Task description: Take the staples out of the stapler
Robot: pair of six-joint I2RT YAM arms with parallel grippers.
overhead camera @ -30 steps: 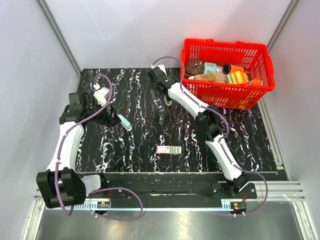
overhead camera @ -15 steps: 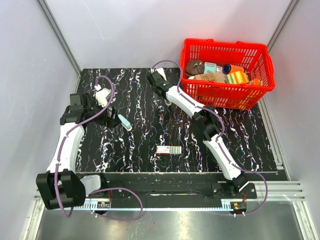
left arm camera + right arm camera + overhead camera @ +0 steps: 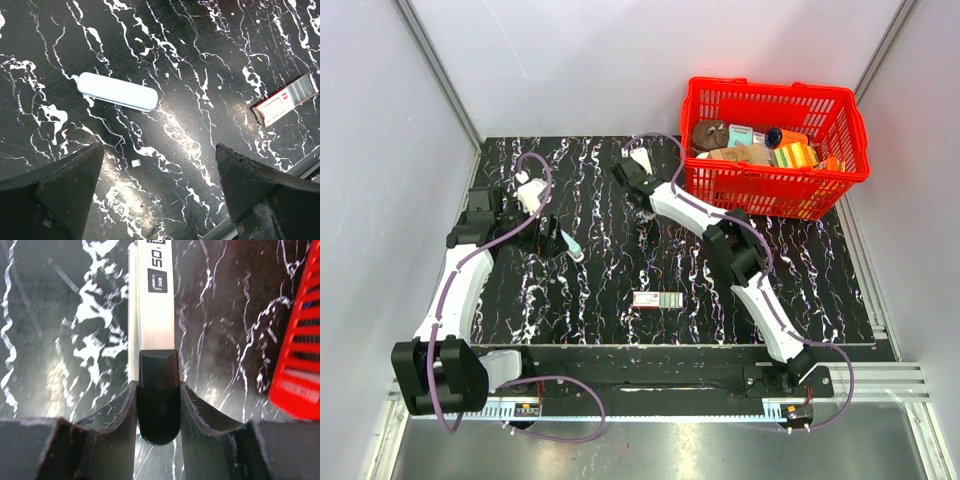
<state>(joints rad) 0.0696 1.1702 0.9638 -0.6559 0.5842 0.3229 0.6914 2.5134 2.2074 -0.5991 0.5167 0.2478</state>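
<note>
The stapler (image 3: 155, 310) shows in the right wrist view as a slim silvery-white bar with a black rounded end. It stretches away from the fingers over the black marbled table (image 3: 600, 280). My right gripper (image 3: 158, 390) is shut on that black end, with both pads pressed against its sides. In the top view the right gripper (image 3: 647, 210) sits at the back middle of the table, left of the basket, and hides the stapler. My left gripper (image 3: 157, 150) hangs open over bare table with nothing between its fingers. In the top view the left gripper (image 3: 552, 240) is at the left.
A pale blue oblong piece (image 3: 117, 91) lies just ahead of the left fingers, with a tiny white bit (image 3: 135, 163) near it. A flat pink-and-green box (image 3: 658, 299) lies at the table's middle front. A red basket (image 3: 775, 205) full of items stands at the back right.
The right jaws have closed onto the stapler's black end, and the wrist has shifted slightly left. The left jaws have opened wider, and that arm has edged to the right.
</note>
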